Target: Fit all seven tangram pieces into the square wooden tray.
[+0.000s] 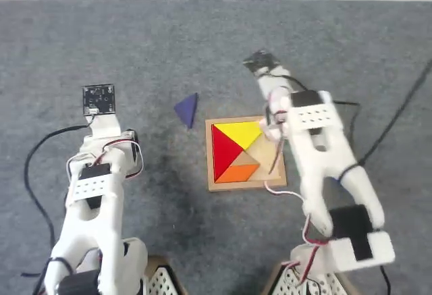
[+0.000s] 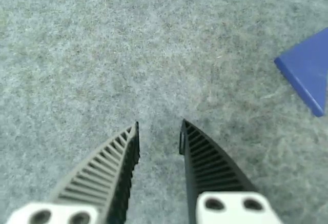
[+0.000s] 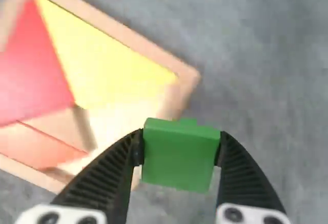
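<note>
The square wooden tray lies on the grey carpet at the centre right, holding a red triangle, a yellow triangle and an orange piece. My right gripper is shut on a green square piece, held just above the tray's right edge near the yellow triangle. From above, that gripper hangs over the tray's right side. A blue triangle lies on the carpet left of the tray. My left gripper is open over bare carpet, the blue triangle some way off.
Part of the tray floor right of the red triangle shows bare wood. The left arm stands at the lower left, and the right arm reaches past the tray's right edge. Cables trail beside both arms.
</note>
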Motion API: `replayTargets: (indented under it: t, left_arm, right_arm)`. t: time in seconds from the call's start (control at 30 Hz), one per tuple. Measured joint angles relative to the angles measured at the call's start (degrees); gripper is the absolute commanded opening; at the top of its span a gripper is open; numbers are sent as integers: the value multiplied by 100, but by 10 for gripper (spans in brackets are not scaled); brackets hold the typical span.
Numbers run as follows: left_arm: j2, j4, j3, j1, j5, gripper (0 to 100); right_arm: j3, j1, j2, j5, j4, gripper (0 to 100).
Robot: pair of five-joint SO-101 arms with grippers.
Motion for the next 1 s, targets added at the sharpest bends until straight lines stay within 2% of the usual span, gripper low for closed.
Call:
replayTargets:
  t: [0.07,0.3,0.67,0.87,1.0]
  left_arm:
    - [0,0,0,0,0,123]
    - [0,0,0,0,0,123]
    - [0,0,0,0,0,123]
    - [0,0,0,0,0,123]
    - [0,0,0,0,0,123]
  right_arm:
    - [-114,-220,220,35,26,155]
    - [-176,-730,589,879,501,154]
    - [-176,-747,589,993,536,159]
    - [-176,-1020,589,993,536,160]
    - [-176,-1011,589,1002,545,229]
